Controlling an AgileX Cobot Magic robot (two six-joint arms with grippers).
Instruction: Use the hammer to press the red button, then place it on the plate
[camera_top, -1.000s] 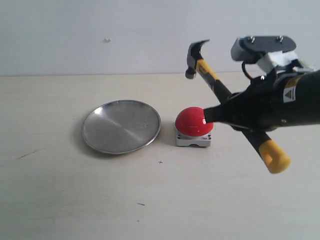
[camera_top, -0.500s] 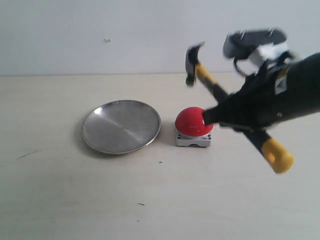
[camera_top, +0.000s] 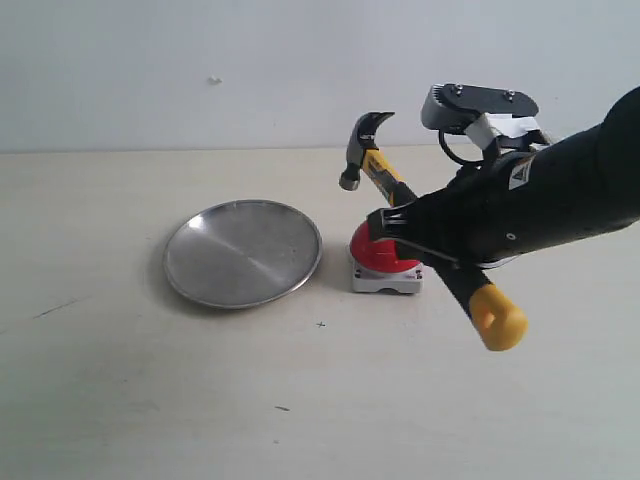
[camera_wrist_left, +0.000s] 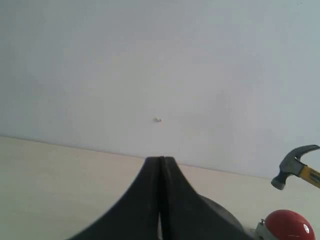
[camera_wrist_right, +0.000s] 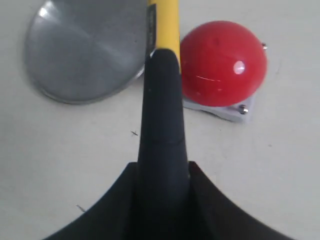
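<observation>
Right gripper (camera_top: 405, 228) has the hammer (camera_top: 383, 180) clamped by its black handle. It's up in the air and tilted: head high and to the left, yellow end low and to the right. The head sits above the button (camera_top: 368, 252) with clear air between them, not touching. Button's on the table (camera_top: 120, 400) just right of the plate (camera_top: 243, 252), with a small gap between the two. Left gripper (camera_wrist_left: 161, 162) shows only in its own wrist view, fingers pressed flat together, gripping nothing.
</observation>
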